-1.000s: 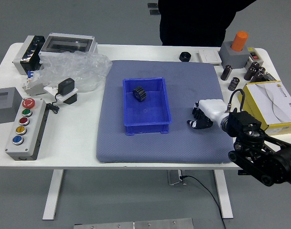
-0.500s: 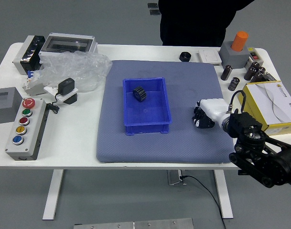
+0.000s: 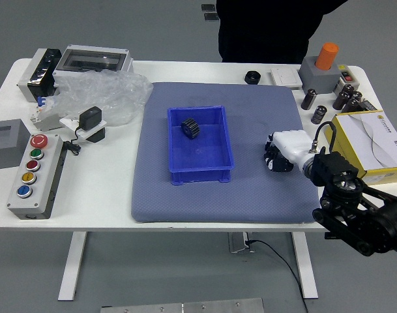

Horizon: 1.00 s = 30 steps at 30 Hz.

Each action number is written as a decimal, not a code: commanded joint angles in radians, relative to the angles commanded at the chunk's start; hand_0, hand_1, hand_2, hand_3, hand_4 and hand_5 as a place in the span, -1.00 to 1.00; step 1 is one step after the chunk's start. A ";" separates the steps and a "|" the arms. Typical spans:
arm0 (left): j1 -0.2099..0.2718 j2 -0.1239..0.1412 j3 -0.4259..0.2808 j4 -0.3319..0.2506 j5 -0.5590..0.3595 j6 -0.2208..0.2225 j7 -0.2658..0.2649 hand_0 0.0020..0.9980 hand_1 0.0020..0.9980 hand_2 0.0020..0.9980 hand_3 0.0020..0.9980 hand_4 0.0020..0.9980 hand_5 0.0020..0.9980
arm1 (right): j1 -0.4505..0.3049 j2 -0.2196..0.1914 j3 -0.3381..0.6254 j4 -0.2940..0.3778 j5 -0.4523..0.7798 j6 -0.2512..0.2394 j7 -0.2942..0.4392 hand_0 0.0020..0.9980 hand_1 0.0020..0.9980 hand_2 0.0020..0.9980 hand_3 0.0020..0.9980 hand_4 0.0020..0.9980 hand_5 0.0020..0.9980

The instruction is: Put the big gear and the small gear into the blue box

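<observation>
White table (image 3: pixel 100 195) on a grey floor, blue-grey mat (image 3: pixel 185 205) over its middle. Left end: grey block (image 3: pixel 8 145), push-button box (image 3: pixel 47 186), clear plastic bag (image 3: pixel 110 91). Blue box (image 3: pixel 199 176) sits on the mat, one black gear (image 3: pixel 190 128) inside, toward its far left part. Can't make out a second gear. Right of the box, apart from it: right hand (image 3: pixel 285 151), low over the mat's right part. Fingers bunched together and curled down; can't tell if they grip anything or touch the mat. Back of hand is white, hand points left. Black right arm (image 3: pixel 354 212) comes in from the right edge, angled up-left to the wrist. Far side: person in black (image 3: pixel 266 32). Far right: yellow-edged box (image 3: pixel 374 140), open side up, papers in it.
</observation>
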<state>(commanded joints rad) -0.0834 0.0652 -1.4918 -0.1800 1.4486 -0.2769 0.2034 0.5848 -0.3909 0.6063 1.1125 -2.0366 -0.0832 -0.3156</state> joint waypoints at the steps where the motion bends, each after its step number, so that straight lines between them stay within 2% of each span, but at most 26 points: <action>1: 0.000 0.000 0.000 0.000 0.000 0.000 0.000 0.68 0.61 0.62 0.69 0.32 -0.52 | 0.001 -0.001 0.002 0.002 -0.001 -0.001 0.000 0.23 -0.20 -0.04 0.25 -0.08 -0.52; 8: 0.001 0.003 -0.001 0.000 0.002 0.000 0.000 0.68 0.61 0.62 0.69 0.32 -0.52 | 0.011 -0.012 0.038 0.033 -0.016 -0.001 -0.010 0.22 -0.21 -0.06 0.24 -0.09 -0.55; 19: 0.000 0.008 -0.003 0.000 0.005 -0.001 0.000 0.68 0.61 0.61 0.69 0.32 -0.52 | 0.073 -0.012 0.092 0.149 -0.038 0.012 -0.042 0.21 -0.21 -0.07 0.23 -0.09 -0.58; 25: 0.002 0.011 -0.005 0.000 0.008 -0.002 0.000 0.68 0.61 0.61 0.69 0.32 -0.52 | 0.107 0.034 0.085 0.198 -0.044 0.022 -0.057 0.20 -0.20 -0.07 0.23 -0.09 -0.59; 30: 0.005 0.011 -0.007 0.000 0.012 -0.002 0.000 0.68 0.61 0.61 0.69 0.32 -0.52 | 0.115 0.111 0.079 0.206 -0.052 0.022 -0.065 0.21 -0.20 -0.07 0.23 -0.09 -0.59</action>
<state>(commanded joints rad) -0.0784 0.0759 -1.4988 -0.1800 1.4607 -0.2793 0.2034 0.6997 -0.2797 0.6849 1.3183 -2.0883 -0.0608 -0.3805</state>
